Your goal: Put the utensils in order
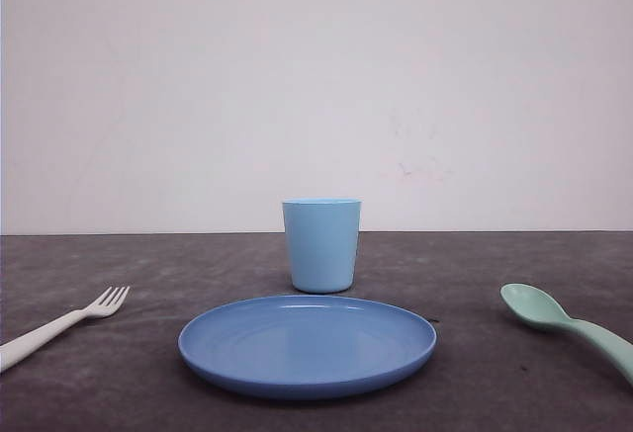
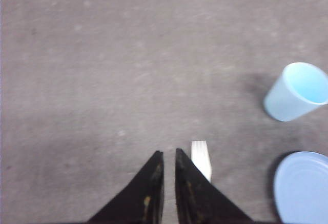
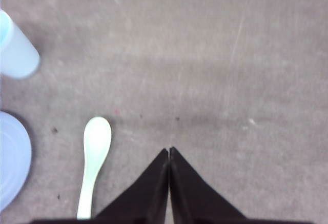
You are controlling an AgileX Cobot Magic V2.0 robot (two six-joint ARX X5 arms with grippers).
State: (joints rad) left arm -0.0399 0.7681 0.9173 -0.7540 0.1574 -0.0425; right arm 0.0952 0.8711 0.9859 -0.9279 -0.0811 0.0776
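Front view: you see a round blue plate [image 1: 307, 345] at the middle of the dark grey table [image 1: 148, 264], with a light blue cup [image 1: 321, 244] upright just behind it.
Fork: the white plastic fork [image 1: 61, 326] lies flat on the table to the left of the plate, well apart from it, tines pointing toward the cup.
Spoon: the pale mint-green spoon [image 1: 566, 325] lies flat to the right of the plate, bowl up and toward the middle.
Left wrist view: your left gripper [image 2: 169, 157] holds nothing; its black fingers stand almost together, a thin slit between the tips. The fork's white tined end [image 2: 201, 158] shows just beside one finger; cup [image 2: 296, 92] and plate [image 2: 303, 188] sit off to the side.
Right wrist view: your right gripper [image 3: 169, 152] is empty, tips meeting. The spoon [image 3: 94, 163] lies near it, between gripper and plate [image 3: 13, 157]; the cup [image 3: 15, 47] stands farther off.
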